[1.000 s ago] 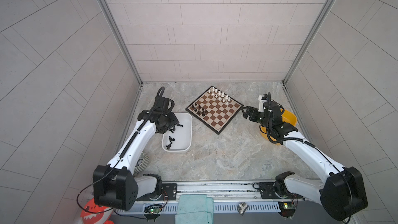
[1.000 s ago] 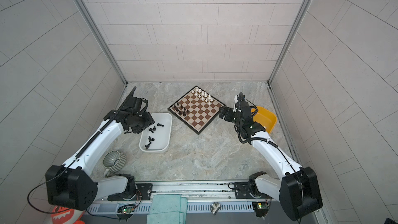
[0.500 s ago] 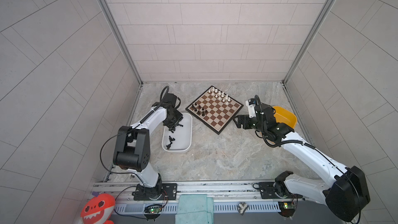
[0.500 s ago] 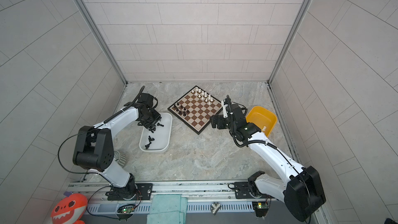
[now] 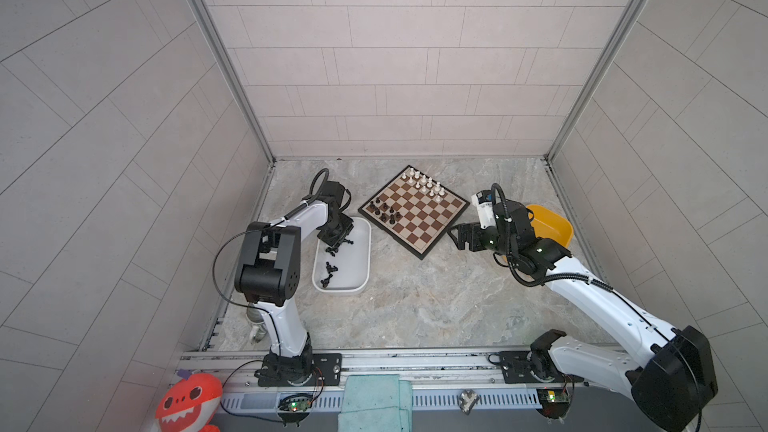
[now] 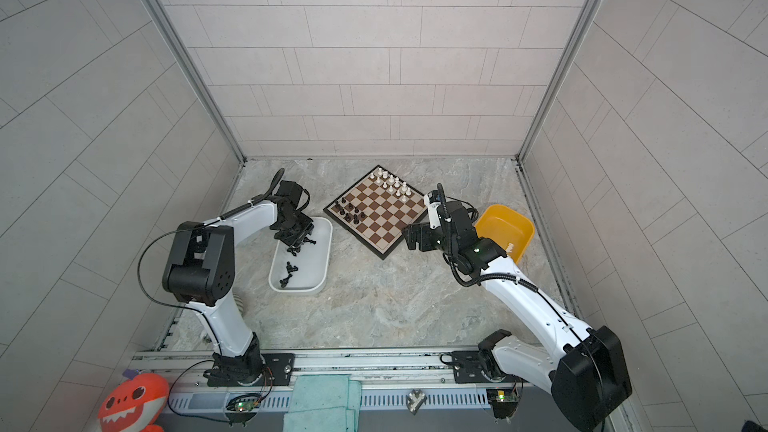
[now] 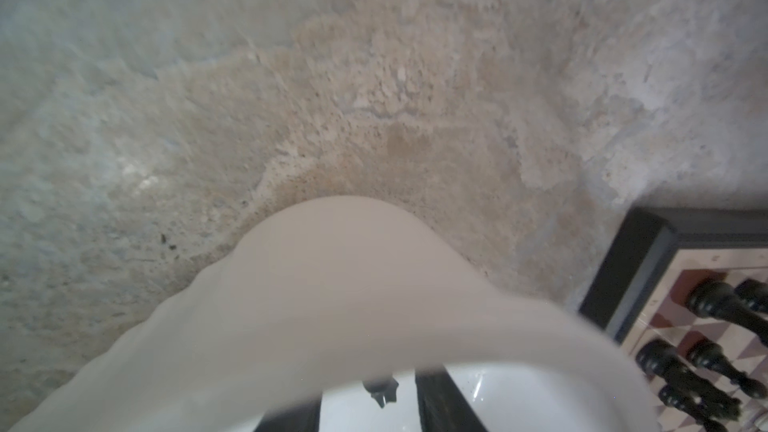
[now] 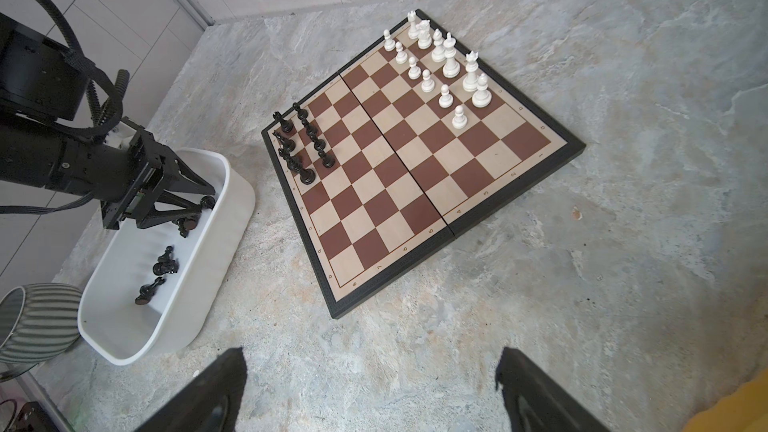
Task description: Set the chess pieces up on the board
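The left gripper straddles a black piece in the tub, grip indeterminate; the right gripper, jaws apart, hovers beside the board.

Top pair: mounted high over the robot-base side, facing down and toward the back wall. Distant, whole cell in frame, marble table and board included. Both top views share nearly the entire scene, offset slightly sideways.

Left wrist: very near, peering over the blurred rim of the white tub onto bare table, board corner at frame edge.

Right wrist: higher, angled down across the board toward the white tub and left arm.

Wrist views share the white tub and that board corner.
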